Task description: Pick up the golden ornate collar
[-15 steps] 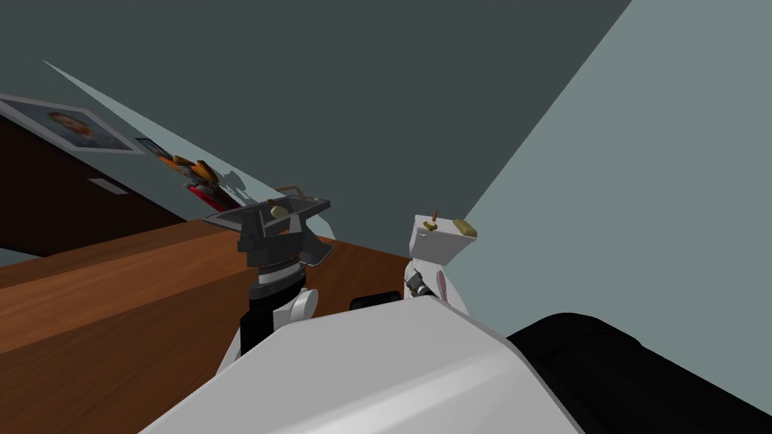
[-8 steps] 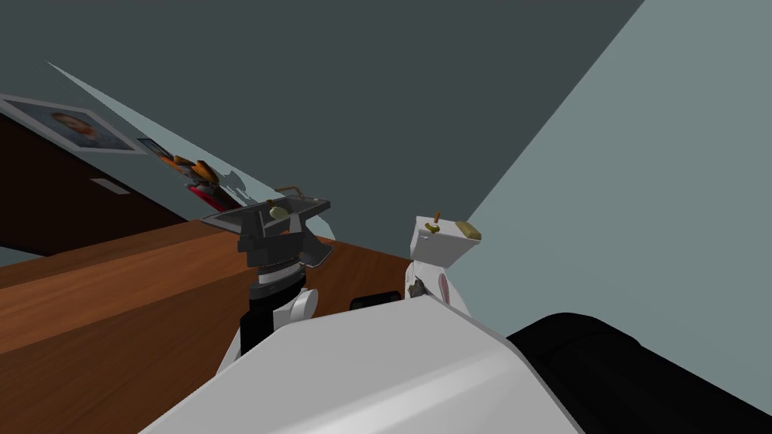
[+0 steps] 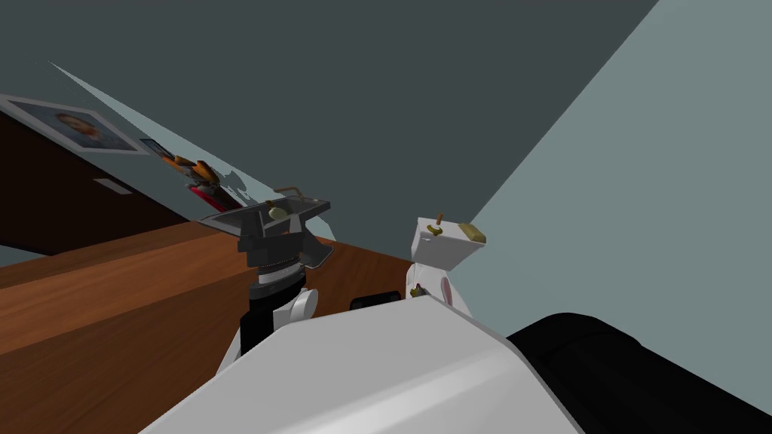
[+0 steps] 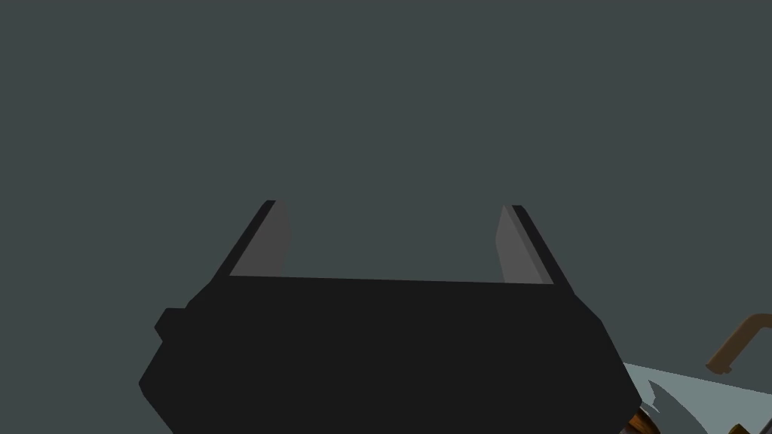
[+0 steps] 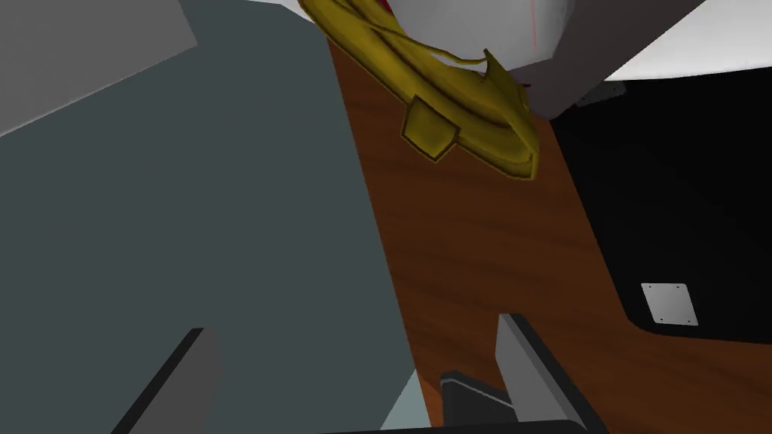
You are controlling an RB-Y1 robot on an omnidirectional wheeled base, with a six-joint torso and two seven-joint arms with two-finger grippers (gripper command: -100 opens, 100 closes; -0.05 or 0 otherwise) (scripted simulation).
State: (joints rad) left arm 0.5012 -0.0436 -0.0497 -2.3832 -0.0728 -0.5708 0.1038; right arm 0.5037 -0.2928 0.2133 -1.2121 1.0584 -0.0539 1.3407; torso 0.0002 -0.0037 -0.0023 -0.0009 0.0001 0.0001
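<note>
The golden ornate collar lies curved against a white rounded object at the edge of a brown wooden floor. My right gripper is open and well short of the collar, with nothing between its fingers. In the head view a small gold speck, the collar, shows beside a white toilet. My left arm is raised over the wooden floor; its gripper stands open and empty before a dark grey wall.
A white box with small gold pieces on top stands above the toilet bowl. Framed pictures and orange and red items sit at the back left. A black area lies beyond the wooden floor's edge.
The whole head view has drifted slightly, so the white box and wall corner sit a little further right. My left arm holds its place in the picture.
</note>
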